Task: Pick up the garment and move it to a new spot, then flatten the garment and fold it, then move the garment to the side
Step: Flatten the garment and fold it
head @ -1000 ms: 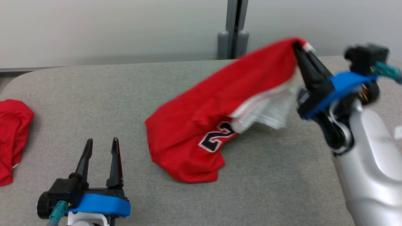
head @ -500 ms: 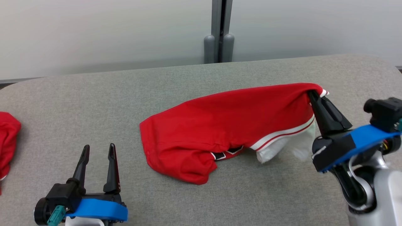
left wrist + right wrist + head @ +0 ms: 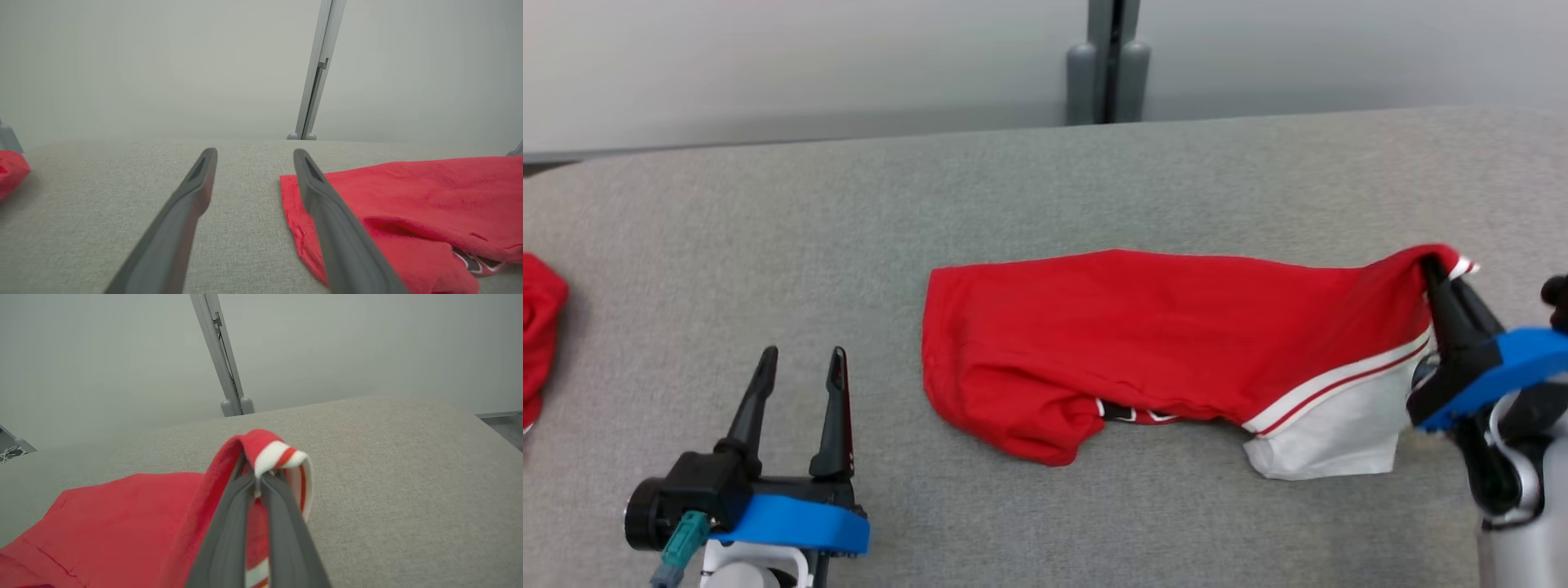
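The right gripper [image 3: 1431,268] is clamped on the red garment's [image 3: 1160,327] striped hem at the worktop's [image 3: 1013,188] right edge. The left gripper [image 3: 802,353] hangs open, empty. Best to lower it gently with the cloth taut, so it lands flat.

The left gripper [image 3: 255,154] is holding its two dark fingers [image 3: 184,204] spread wide above the grey fabric tabletop [image 3: 102,183], with bare fabric showing between them. The red garment [image 3: 408,196] is lying toward the tabletop's right edge, and its left border is passing behind one finger. A second red cloth [image 3: 10,169] is sitting at the left edge. A grey post [image 3: 316,81] is standing beyond the far edge against a pale wall [image 3: 122,61].
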`<state>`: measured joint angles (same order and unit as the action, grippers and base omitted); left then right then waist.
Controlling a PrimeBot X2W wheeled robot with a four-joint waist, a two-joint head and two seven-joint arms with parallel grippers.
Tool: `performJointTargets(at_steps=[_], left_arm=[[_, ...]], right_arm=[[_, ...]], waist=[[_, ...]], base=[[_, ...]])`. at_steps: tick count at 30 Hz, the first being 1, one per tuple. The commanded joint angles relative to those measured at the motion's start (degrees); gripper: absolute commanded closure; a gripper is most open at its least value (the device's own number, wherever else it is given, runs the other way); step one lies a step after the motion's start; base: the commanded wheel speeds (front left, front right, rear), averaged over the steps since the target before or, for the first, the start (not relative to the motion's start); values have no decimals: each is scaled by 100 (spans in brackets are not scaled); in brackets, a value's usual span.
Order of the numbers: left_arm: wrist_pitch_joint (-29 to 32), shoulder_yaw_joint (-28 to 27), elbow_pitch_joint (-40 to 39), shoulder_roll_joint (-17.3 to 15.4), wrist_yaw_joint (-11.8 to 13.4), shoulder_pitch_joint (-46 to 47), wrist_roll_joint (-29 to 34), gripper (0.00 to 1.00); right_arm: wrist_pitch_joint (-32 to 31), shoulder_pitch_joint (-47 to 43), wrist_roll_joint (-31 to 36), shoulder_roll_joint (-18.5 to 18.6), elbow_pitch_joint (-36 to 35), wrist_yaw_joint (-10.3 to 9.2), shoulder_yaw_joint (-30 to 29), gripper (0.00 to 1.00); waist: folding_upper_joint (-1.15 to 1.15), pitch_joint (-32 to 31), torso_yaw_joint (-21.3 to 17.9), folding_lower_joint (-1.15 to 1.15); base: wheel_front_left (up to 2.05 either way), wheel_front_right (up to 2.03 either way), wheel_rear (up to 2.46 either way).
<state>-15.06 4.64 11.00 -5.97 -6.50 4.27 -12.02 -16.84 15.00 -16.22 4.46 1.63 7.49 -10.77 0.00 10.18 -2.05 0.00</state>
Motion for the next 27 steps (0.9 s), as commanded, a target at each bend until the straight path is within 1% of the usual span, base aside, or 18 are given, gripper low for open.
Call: performJointTargets(at_steps=[1, 3, 7, 8, 9, 10, 13, 17, 19, 22, 27], left_arm=[[-7, 35, -6, -66, -13, 143, 40, 0], [-1, 89, -19, -81, -25, 233, 46, 0], [-5, 109, 4, -124, -34, 362, 25, 0], [-6, 121, 17, -124, -36, 390, 17, 0], [-7, 137, 37, -120, -38, 413, 11, 0], [-8, 141, 61, -116, -39, 431, -1, 0], [-12, 154, 131, -84, -26, 414, -39, 0], [-16, 122, 247, -57, 24, 253, -82, 0], [-17, 99, 291, -46, 47, 162, -101, 0], [-17, 53, 319, -35, 90, 38, -132, 0], [-15, -28, 334, -52, 149, -143, -162, 0]], right_arm=[[247, 348, 66, 105, 505, 2, -68, 100], [567, 793, 122, 200, 1126, 2, -86, 100], [1210, 1500, 136, 380, 2109, 1, 124, 100], [1346, 1640, 157, 435, 2326, 1, 189, 68], [1426, 1742, 148, 463, 2542, 2, 232, 2], [1515, 1823, 164, 484, 2704, 2, 293, 0], [1689, 1898, 206, 634, 3042, 1, 449, 0], [1766, 1518, 309, 723, 3164, 2, 553, 0], [1806, 1266, 396, 755, 3021, 1, 569, 0], [1792, 789, 514, 691, 2647, 1, 550, 0], [1919, -43, 813, 360, 1659, 1, 437, 0]], waist=[[0, 214, 202, 0], [0, 352, 319, 0], [0, 525, 513, 0], [0, 546, 553, 0], [0, 550, 593, 0], [0, 540, 622, 0], [0, 434, 678, 0], [0, 153, 647, 0], [0, -20, 594, 0], [0, -242, 472, 0], [0, -498, 248, 0]], base=[[0, 0, 0], [0, 0, 0], [0, 0, 0], [0, 0, 0], [0, 0, 0], [0, 0, 0], [0, 0, 0], [0, 0, 0], [0, 0, 0], [0, 0, 0], [0, 0, 0]])
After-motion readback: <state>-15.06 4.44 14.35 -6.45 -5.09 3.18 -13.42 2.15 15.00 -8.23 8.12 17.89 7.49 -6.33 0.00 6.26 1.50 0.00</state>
